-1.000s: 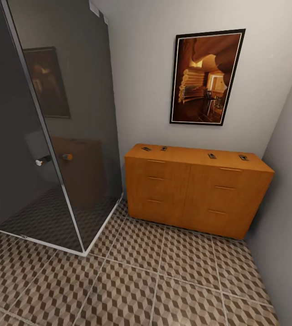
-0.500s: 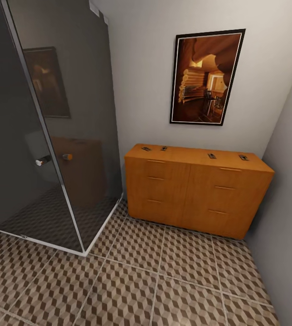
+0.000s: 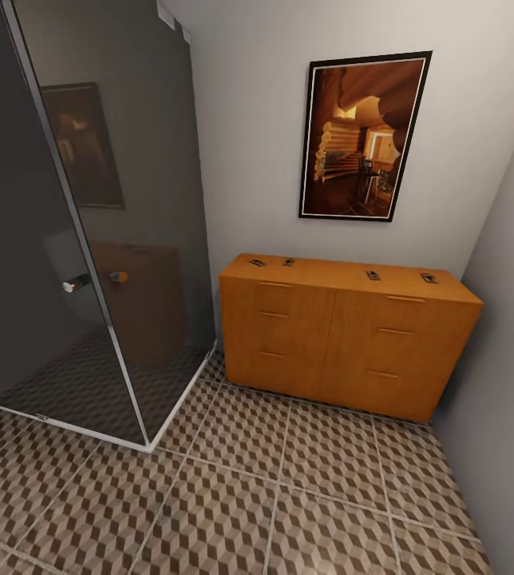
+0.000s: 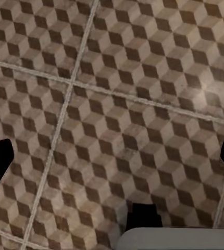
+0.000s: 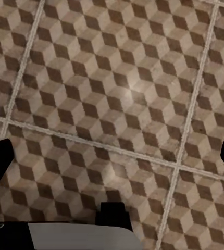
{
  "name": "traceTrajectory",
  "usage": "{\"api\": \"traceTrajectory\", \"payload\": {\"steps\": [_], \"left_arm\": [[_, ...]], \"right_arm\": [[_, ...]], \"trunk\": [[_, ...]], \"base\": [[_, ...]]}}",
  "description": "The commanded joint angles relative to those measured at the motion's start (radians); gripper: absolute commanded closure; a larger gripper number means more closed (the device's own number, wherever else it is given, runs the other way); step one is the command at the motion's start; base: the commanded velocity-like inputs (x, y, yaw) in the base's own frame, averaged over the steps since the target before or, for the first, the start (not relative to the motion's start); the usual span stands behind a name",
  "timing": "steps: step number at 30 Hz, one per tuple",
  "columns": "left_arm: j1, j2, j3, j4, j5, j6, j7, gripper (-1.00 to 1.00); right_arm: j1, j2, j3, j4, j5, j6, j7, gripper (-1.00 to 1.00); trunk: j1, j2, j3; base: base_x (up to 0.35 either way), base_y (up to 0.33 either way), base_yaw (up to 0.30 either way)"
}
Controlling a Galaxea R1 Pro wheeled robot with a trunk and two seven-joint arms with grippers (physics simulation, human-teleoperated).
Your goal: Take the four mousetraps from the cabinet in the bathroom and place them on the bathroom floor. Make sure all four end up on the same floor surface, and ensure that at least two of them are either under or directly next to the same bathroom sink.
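A dark glass shower screen (image 3: 89,224) stands left of the cabinet (image 3: 345,335). Four mousetraps (image 3: 257,262) (image 3: 288,261) (image 3: 373,275) (image 3: 428,278) lie on its top. No writing is readable. The left gripper (image 4: 112,161) and right gripper (image 5: 112,161) are spread wide over the floor (image 3: 249,495).

A home bathroom: a dark glass shower stall (image 3: 89,224) with a metal frame fills one corner, standing on a floor (image 3: 289,495) of cube-patterned tiles. A wooden cabinet (image 3: 345,339) sits against the plain wall under a framed picture (image 3: 363,136).
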Motion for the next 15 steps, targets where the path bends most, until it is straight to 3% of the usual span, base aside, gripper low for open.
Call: {"api": "traceTrajectory", "payload": {"steps": [1, 2, 6, 8, 11, 15], "left_arm": [[0.000, -0.001, 0.000, -0.026, 0.000, 0.024, 0.003, -1.00], [0.000, -0.005, -0.001, -0.074, 0.000, 0.070, 0.004, -1.00], [0.000, -0.019, -0.003, -0.170, 0.000, 0.179, 0.005, -1.00], [0.000, -0.040, -0.006, -0.244, -0.002, 0.258, 0.006, -1.00], [-0.001, -0.061, -0.014, -0.314, -0.004, 0.323, 0.006, -1.00], [-0.001, -0.091, -0.068, -0.429, -0.005, 0.410, 0.007, -1.00]], "right_arm": [[0.000, -0.001, 0.001, -0.029, 0.000, 0.028, 0.000, -1.00], [0.000, -0.001, 0.001, -0.095, 0.000, 0.091, 0.001, -1.00], [0.000, -0.001, 0.006, -0.247, 0.000, 0.224, 0.002, -1.00], [0.000, -0.001, 0.007, -0.352, 0.000, 0.313, 0.002, -1.00], [0.000, -0.001, 0.004, -0.429, 0.000, 0.376, 0.002, -1.00], [0.000, -0.002, 0.001, -0.509, 0.001, 0.426, 0.002, -1.00]], "trunk": [[0.000, -0.001, -0.001], [0.000, -0.001, -0.001], [0.000, -0.001, -0.001], [0.000, -0.001, -0.001], [0.000, -0.001, -0.001], [0.000, -0.001, -0.001]], "base": [[0.000, 0.000, 0.000], [0.000, 0.000, 0.000], [0.000, 0.000, 0.000], [0.000, 0.000, 0.000], [0.000, 0.000, 0.000], [0.000, 0.000, 0.000]]}}
